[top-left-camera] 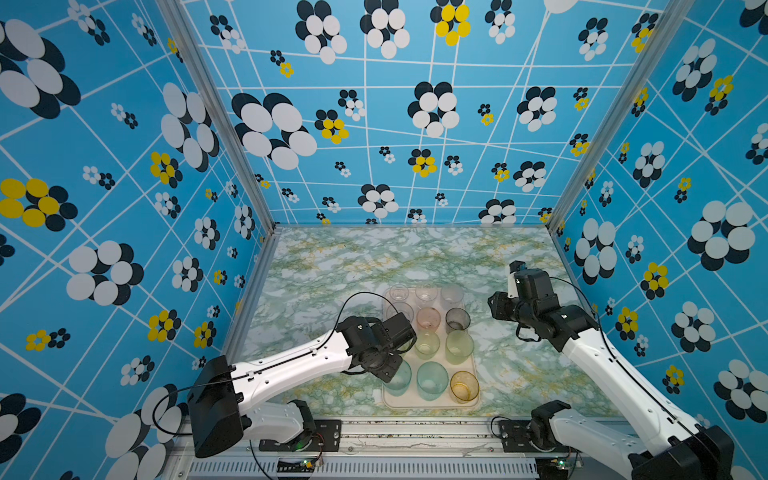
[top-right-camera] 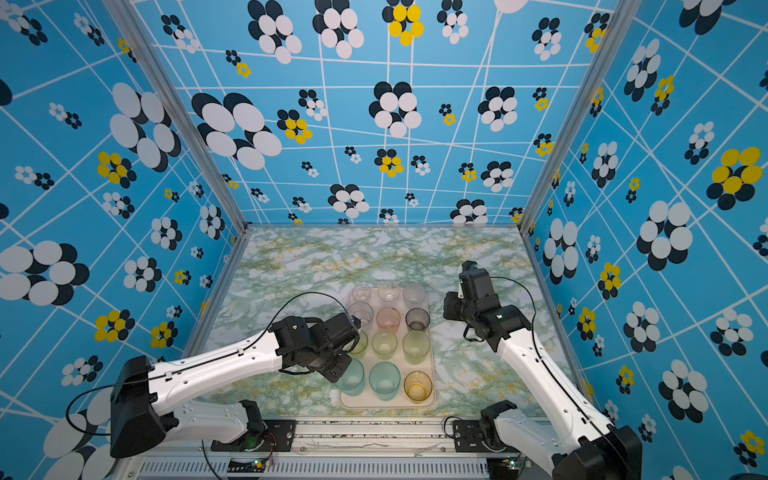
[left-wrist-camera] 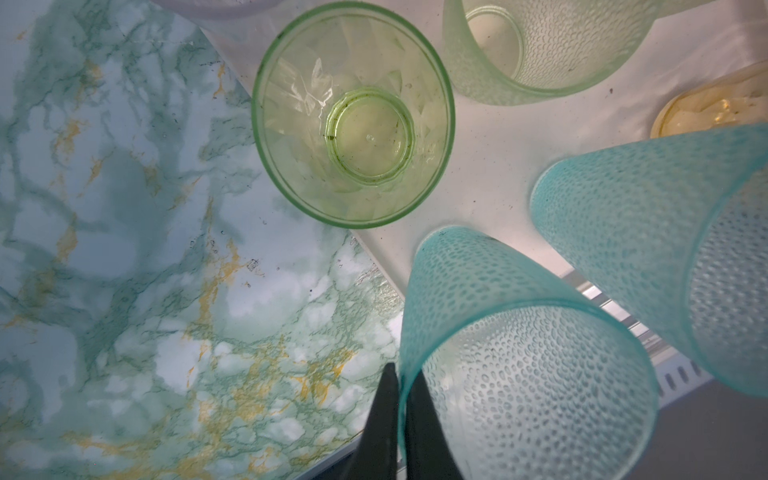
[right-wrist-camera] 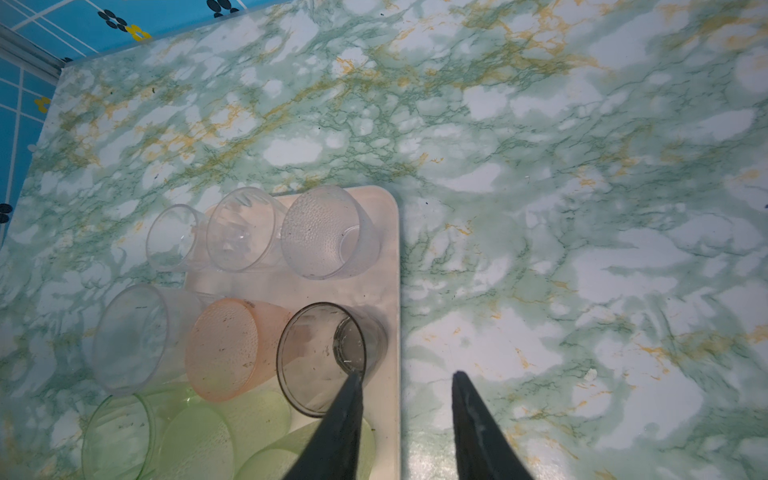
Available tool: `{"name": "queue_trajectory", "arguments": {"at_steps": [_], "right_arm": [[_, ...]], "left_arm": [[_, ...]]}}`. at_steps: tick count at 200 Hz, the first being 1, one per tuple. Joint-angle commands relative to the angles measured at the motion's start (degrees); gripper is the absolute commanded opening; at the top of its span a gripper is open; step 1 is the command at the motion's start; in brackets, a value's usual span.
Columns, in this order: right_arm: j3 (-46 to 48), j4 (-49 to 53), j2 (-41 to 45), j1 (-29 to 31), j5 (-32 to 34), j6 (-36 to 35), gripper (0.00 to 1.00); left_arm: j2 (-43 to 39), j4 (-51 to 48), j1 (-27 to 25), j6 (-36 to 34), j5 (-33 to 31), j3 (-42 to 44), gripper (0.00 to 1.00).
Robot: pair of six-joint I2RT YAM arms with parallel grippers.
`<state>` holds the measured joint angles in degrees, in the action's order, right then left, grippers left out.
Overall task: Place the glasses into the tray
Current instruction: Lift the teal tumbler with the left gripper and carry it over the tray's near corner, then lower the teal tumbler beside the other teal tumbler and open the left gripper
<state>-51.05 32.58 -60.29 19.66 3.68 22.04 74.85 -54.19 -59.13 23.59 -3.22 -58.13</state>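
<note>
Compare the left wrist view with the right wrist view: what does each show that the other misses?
Left wrist only: the left claw shut on the wall of a teal tumbler, a second teal tumbler and an amber tumbler.
Right wrist only: the right claw, open and empty, plus the smoky grey tumbler, the pink tumbler and the clear tumblers.
Both: the tray, the marbled tabletop and the green tumbler.

Dimpled translucent teal tumbler [left-wrist-camera: 519, 374]; glossy faceted green tumbler [left-wrist-camera: 353, 116]; matt smooth tray [left-wrist-camera: 490, 166]; marble-look table [left-wrist-camera: 124, 208].
</note>
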Motion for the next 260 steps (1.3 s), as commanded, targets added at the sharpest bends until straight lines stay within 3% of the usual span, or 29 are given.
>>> {"name": "queue_trajectory", "arguments": {"at_steps": [1, 152, 260], "right_arm": [[-0.1, 0.9, -0.4, -0.4, -0.8, 0.2, 0.38], [0.5, 0.7, -0.4, -0.4, -1.1, 0.3, 0.38], [0.8, 0.5, -0.4, -0.4, -1.2, 0.3, 0.39]], "left_arm": [[0.3, 0.2, -0.5, 0.8, 0.3, 0.5, 0.05], [-0.1, -0.9, -0.7, 1.0, -0.8, -0.2, 0.29], [-3.1, -0.9, -0.9, 1.1, -2.3, -0.1, 0.37]]}}
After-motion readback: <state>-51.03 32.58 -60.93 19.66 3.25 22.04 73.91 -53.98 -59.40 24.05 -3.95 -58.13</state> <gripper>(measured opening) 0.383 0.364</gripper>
